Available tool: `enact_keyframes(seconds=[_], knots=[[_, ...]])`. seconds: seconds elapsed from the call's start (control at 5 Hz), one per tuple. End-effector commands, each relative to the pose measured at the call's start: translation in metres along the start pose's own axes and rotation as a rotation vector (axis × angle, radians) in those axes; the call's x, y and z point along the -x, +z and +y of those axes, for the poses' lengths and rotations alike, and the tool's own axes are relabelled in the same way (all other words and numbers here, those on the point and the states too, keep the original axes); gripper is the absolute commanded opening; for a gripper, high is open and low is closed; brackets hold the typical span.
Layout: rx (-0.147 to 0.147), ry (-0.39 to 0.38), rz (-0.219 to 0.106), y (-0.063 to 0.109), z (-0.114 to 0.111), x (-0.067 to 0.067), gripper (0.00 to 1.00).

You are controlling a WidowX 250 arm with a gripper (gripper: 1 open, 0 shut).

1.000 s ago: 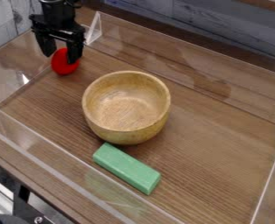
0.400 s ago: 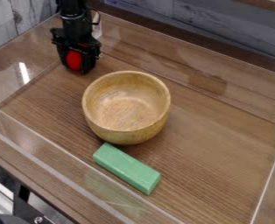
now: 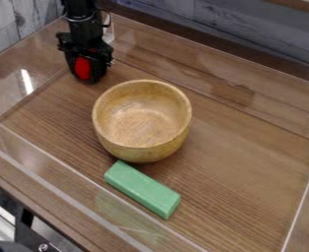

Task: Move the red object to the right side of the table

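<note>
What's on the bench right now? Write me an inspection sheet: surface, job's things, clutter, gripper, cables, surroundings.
Surface: dark wood-grain table, clear acrylic walls around it.
Job's things: red object at the far left, on the table.
Clutter: wooden bowl in the middle, empty; green block lying in front of it.
Gripper: gripper pointing down, fingers either side of the red object; a closed grip cannot be confirmed.
Cables: thin black one beside the gripper, another black one at the near left edge.
Surroundings: grey plank wall behind.
</note>
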State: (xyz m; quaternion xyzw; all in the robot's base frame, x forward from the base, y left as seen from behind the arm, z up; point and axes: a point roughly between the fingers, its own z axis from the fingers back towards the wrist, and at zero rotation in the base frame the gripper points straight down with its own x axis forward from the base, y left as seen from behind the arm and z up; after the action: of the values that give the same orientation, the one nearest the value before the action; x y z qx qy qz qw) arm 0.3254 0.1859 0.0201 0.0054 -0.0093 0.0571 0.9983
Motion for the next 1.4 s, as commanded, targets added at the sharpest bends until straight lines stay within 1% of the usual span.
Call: enact_keyframes(seconds=[0.0,0.2,0.4,0.6,0.8,1.0,1.2], knots=[[-0.01,0.04,-0.052,0.024,0.011,0.001,0.0],[-0.004,0.072,-0.056,0.029,0.016,0.008,0.0],[0.007,0.083,-0.056,0.03,0.014,0.014,0.0],[-0.01,0.109,-0.114,0.066,0.009,0.01,0.0],[-0.005,0.083,-0.181,0.107,-0.023,-0.002,0.0],[0.029,0.023,-0.206,0.123,-0.073,-0.002,0.0],[0.059,-0.03,-0.186,0.111,-0.122,0.004,0.0]])
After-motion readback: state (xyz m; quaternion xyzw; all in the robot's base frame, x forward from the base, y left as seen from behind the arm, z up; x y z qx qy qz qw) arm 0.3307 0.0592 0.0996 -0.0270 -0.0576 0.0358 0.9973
